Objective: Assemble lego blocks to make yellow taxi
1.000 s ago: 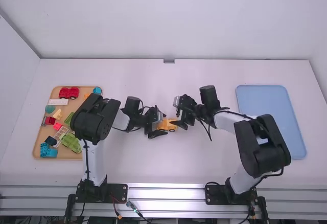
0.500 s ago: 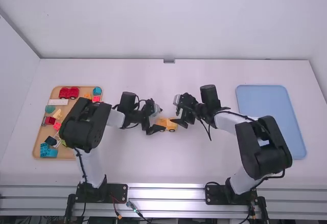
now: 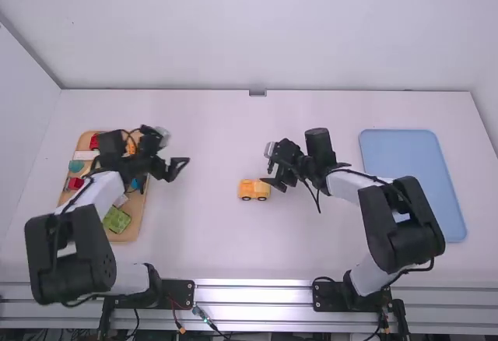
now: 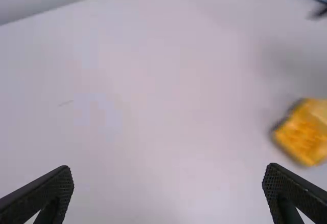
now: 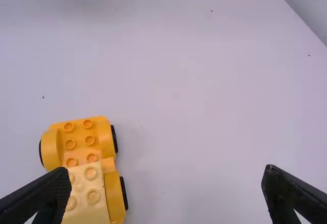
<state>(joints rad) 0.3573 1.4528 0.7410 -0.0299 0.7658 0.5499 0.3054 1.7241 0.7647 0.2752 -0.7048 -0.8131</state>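
Note:
In the high view my left gripper (image 3: 165, 176) is open beside the right edge of the parts tray, well left of the orange wheeled base (image 3: 248, 190). Just to the base's right stands my right gripper (image 3: 269, 176), also open. The left wrist view has the left gripper (image 4: 169, 172) spread wide, with the blurred orange base (image 4: 301, 134) beyond one finger. Nothing is between the fingers of the right gripper (image 5: 167, 171) in its wrist view. There, a pale yellow brick (image 5: 90, 196) sits on one end of the studded orange base (image 5: 79, 141), near one finger.
The wooden parts tray (image 3: 134, 218) at the left, partly under the left arm, holds a green piece (image 3: 117, 219), a red brick (image 3: 75, 183) and several others. A blue tray (image 3: 412, 177) lies at the right. Bare table spans the middle (image 3: 210, 138).
My left gripper has left the orange base and swung left to the parts tray. The base stays on the table at mid-table, and the right arm has hardly moved.

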